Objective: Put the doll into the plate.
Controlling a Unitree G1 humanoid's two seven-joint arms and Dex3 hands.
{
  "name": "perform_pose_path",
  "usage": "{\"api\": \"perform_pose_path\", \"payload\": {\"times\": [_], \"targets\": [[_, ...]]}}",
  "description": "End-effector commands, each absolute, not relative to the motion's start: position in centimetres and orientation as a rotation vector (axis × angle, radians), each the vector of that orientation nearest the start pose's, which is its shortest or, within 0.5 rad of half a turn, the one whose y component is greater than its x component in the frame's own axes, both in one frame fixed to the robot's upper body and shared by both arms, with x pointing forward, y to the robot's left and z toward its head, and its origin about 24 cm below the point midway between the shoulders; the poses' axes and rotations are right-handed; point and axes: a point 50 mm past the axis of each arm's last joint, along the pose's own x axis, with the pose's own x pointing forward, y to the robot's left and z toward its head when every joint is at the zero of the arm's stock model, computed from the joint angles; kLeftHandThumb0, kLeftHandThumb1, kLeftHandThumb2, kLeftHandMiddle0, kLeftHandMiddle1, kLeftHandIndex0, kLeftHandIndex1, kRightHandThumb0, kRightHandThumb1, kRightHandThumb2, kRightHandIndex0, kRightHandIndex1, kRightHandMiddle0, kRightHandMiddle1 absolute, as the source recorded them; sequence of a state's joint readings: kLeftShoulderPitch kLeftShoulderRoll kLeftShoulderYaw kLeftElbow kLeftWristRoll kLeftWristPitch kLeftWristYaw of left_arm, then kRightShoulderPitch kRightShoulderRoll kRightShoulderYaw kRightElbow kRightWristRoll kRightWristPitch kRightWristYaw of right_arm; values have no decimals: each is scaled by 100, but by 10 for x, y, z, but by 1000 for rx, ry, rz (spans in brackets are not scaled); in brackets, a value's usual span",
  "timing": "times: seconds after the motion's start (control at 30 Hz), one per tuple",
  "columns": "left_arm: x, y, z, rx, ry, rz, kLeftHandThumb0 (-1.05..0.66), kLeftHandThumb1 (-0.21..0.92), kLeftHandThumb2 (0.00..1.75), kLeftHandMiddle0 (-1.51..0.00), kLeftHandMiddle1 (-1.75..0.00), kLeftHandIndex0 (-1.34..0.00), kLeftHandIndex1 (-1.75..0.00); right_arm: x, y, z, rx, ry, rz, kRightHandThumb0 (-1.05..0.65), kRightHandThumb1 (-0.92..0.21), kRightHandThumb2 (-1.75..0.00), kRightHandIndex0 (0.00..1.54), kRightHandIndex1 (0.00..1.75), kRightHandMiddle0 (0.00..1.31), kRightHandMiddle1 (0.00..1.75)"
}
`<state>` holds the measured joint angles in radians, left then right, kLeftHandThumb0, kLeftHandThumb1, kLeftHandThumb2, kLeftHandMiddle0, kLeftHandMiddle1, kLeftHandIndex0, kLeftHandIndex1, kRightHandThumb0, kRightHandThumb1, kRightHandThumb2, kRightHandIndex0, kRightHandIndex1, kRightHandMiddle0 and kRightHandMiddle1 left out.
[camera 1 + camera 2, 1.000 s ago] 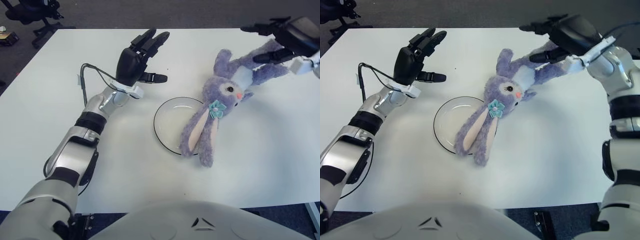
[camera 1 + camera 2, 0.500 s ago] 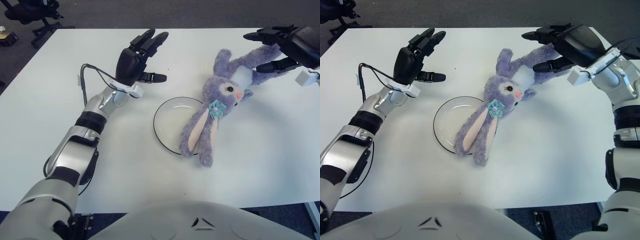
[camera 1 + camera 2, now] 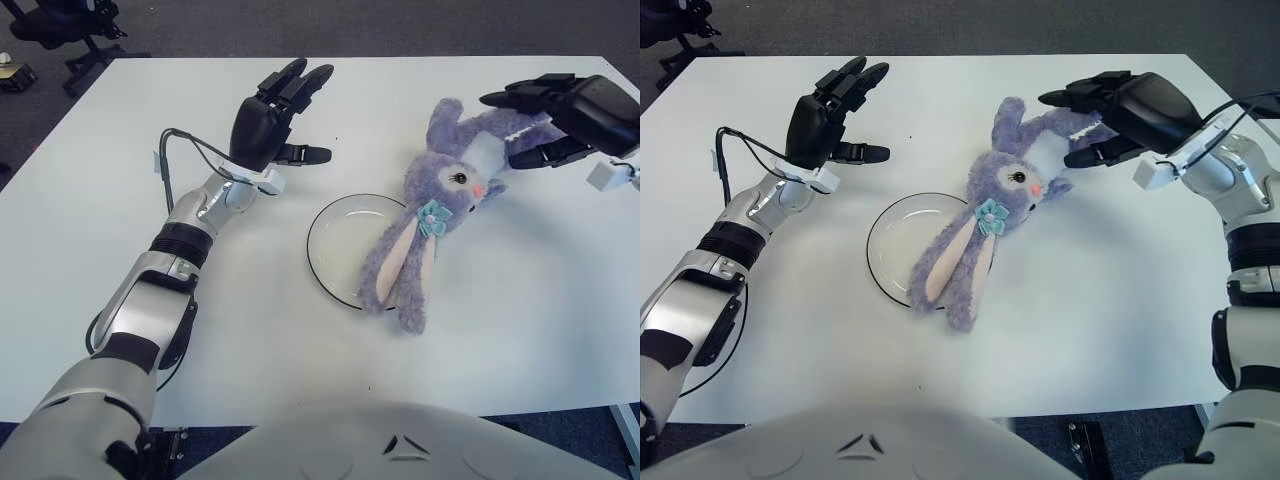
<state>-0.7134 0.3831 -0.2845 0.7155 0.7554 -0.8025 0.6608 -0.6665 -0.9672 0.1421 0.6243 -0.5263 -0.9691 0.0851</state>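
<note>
Doll [image 3: 985, 225] is a purple plush rabbit lying on the table [image 3: 1110, 320] at a diagonal: legs toward the far right, head in the middle, long ears trailing near-left. Only the ears overlap the right rim of the plate [image 3: 885, 255]; head and body lie on the table right of it. Not in the plate yet.

Right hand [image 3: 1115, 110] hovers over the doll's legs at the far right, fingers spread wide, holding nothing. Whether a fingertip touches the fur is hard to tell from here; looks just clear.

Left hand [image 3: 275, 115] is raised over the table far-left of the plate, fingers splayed, empty, well apart from the doll.

Handling, my read: light, soft, floppy. It'll sag and fold wherever it's not supported, and the ears will dangle. Fur gives decent friction, so slip risk is low; nothing fragile. Best hold is the torso or just below the head, near the mass centre. Grabbing a leg means the rest swings. The plate is shallow and likely slides if the doll drags across it.
</note>
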Motion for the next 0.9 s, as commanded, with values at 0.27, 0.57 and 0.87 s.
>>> {"api": "perform_pose_path", "payload": {"times": [0.27, 0.57, 0.87], "targets": [[338, 123, 149, 851, -1021, -113, -31, 92, 30, -52, 0, -37, -35, 308, -255, 203, -1522, -561, 605, -94, -92, -62, 15, 0, 30, 0], [338, 120, 148, 848, -1018, -114, -31, 92, 30, -52, 0, -36, -36, 310, -235, 194, -1527, -493, 726, -102, -92, -69, 2, 0, 17, 0], [338, 120, 148, 848, -1018, -114, -31, 92, 30, -52, 0, -36, -37, 310, -231, 193, -1529, -479, 738, -104, -92, -71, 0, 0, 14, 0]]}}
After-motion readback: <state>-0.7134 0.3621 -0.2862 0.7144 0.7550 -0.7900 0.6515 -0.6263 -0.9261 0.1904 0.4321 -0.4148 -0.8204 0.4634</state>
